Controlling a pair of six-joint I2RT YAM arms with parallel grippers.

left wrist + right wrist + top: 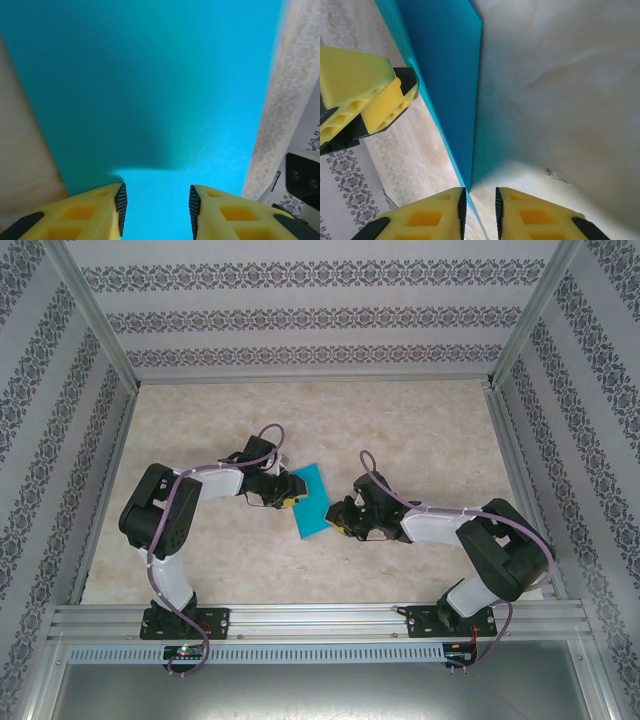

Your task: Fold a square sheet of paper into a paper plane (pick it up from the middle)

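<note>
2 sets of fingers flank the square sheet of paper [312, 502] at mid-desk. The right fingers [530, 215] stand narrow but apart, and the sheet's edge runs into the gap without being clamped. The left fingers [85, 215] are wider and face the broad teal side. The sheet seems tilted off the desk [400, 420]. For a clean crease, I'd close the right fingers squarely on that edge while the left ones steady the face and keep the edges aligned.
</note>
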